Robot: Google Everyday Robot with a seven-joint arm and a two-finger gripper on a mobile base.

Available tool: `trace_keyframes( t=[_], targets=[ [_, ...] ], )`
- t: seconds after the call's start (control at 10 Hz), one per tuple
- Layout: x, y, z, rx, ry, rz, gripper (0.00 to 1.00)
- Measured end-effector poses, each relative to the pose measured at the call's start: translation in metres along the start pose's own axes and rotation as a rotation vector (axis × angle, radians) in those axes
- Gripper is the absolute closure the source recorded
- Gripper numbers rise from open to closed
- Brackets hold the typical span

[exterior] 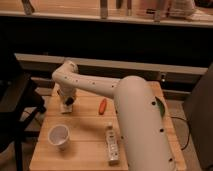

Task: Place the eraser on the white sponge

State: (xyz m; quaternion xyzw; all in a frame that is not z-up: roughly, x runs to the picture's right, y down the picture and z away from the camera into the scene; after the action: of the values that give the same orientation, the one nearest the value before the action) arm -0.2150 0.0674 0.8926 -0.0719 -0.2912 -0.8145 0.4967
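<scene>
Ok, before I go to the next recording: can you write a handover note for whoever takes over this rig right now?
Gripper: down at the far-left part of the table, right above the white sponge; contact cannot be told.
Eraser: not seen on its own; it may be hidden at the gripper.
Nearby: white cup, orange object, long white bar.
Done: gripper is at the sponge.
Left: confirm the eraser lies on the sponge, then lift clear.

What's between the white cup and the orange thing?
Only bare table, in the camera view. The gripper is farther back, just over the white sponge.
</scene>
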Motion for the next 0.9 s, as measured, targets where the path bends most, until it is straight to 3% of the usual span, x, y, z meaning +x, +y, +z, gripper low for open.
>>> trace_keyframes(
  t=[0.6,0.9],
  targets=[
    [0.0046,0.0009,0.0038,0.007,0.014,-0.019,0.88],
    [0.0064,0.0012,0.0053,0.009,0.019,-0.028,0.82]
  ],
)
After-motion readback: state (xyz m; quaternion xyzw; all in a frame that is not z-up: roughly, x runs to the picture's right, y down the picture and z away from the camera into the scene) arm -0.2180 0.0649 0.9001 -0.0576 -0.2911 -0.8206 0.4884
